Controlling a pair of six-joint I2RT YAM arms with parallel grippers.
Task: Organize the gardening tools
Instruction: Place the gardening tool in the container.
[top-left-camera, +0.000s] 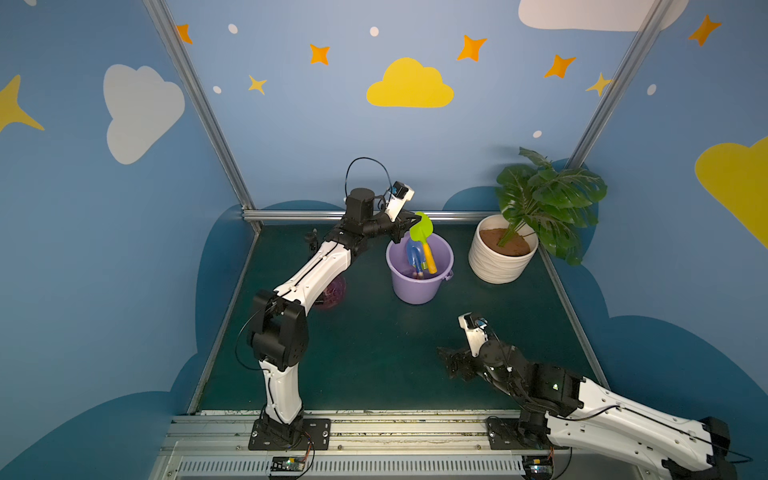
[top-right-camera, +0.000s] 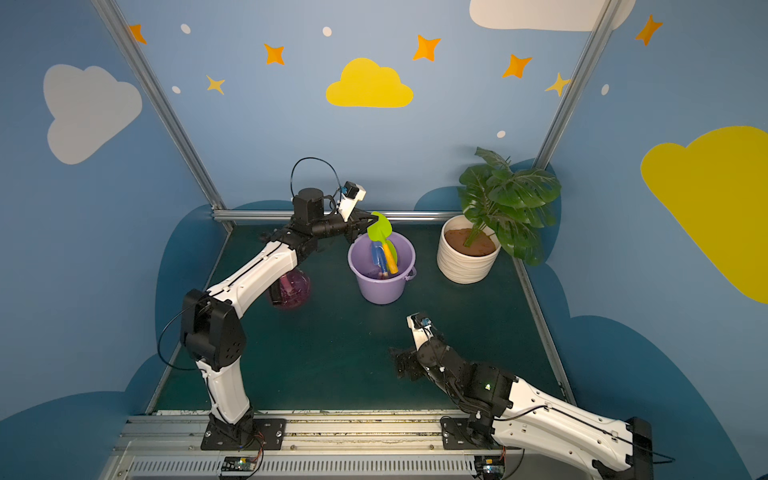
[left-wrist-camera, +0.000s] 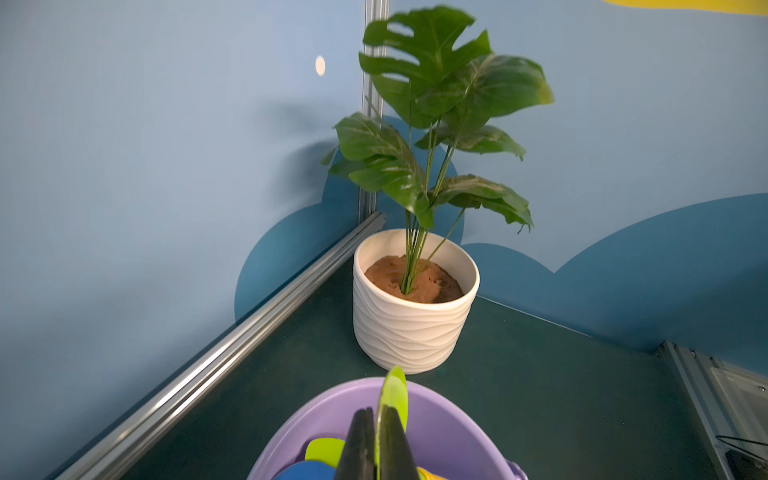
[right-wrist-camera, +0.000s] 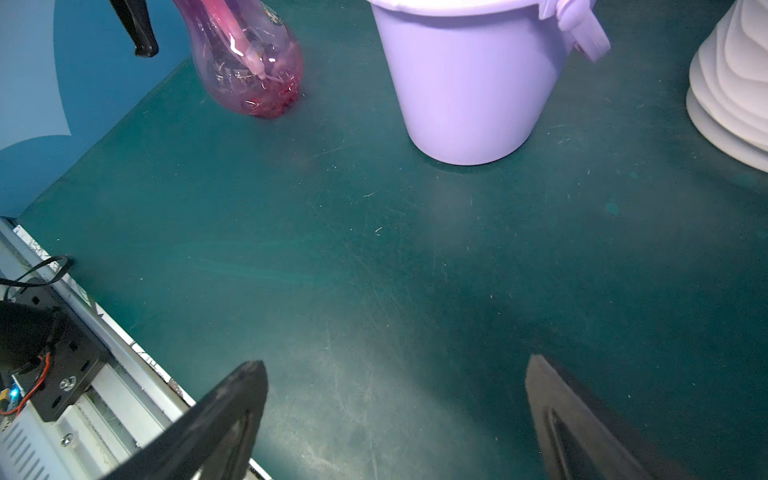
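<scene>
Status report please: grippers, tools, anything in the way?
Left gripper shut on lime-green trowel, handle in lilac bucket. Right gripper open, empty. Blue spade in bucket. Spray bottle stands under left arm, clear of bucket.

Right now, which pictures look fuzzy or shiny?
Left wrist view: the plant's top leaves are smeared, with a soft shadow on the wall. Right wrist view: on the right gripper the jaws look fuzzy, and the mat shows a pale sheen. Both top views: the posts lean outward.
</scene>
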